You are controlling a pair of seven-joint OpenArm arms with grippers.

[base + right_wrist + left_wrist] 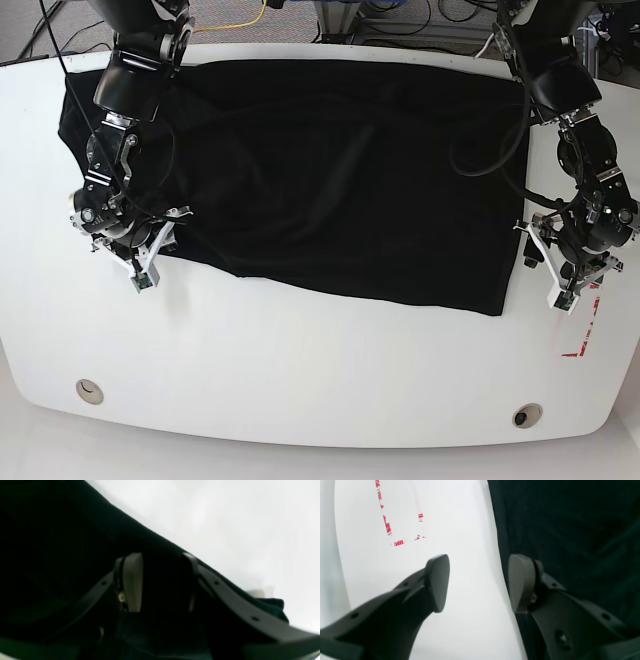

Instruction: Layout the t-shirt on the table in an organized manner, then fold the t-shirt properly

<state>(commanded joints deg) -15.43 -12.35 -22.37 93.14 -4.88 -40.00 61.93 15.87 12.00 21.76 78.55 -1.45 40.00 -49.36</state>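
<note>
My left hand (pixel 478 583) is spread wide: through its wrist camera I see bare white surface between the two dark grey pads, with nothing held. One pad (pixel 437 582) hangs over the big smooth white counter (pixel 460 555), and the other pad (pixel 521 582) sits right at the straight side edge of the large plain black cloth t-shirt (pixel 570 530). I cannot tell whether that pad touches the cloth. Beyond the hand, away from the t-shirt, lies the small red rectangle marking (pixel 395 522), patchy and partly washed out.

My right hand (pixel 162 582) stands at a middling gap, and the space between its pads is filled with dark cloth of the t-shirt (pixel 62 542). One pale pad (pixel 132 582) shows clearly, while the other finger is only a thin dark outline against the fabric. The picture is dim and soft, so I cannot tell whether the pads are pressing on the cloth or only standing over it. Past the t-shirt's slanting edge the white counter (pixel 212 517) runs bare.

From the base camera, the t-shirt (pixel 330 170) is spread out broad across the far half of the counter (pixel 320 380), with loose folds running through its middle. My right hand (pixel 130 255) is at the t-shirt's near corner on one side, and my left hand (pixel 565 275) is just beside the near corner on the opposite side. Two round grommet holes (pixel 90 391) sit close to the counter's near edge, well apart from the t-shirt.
</note>
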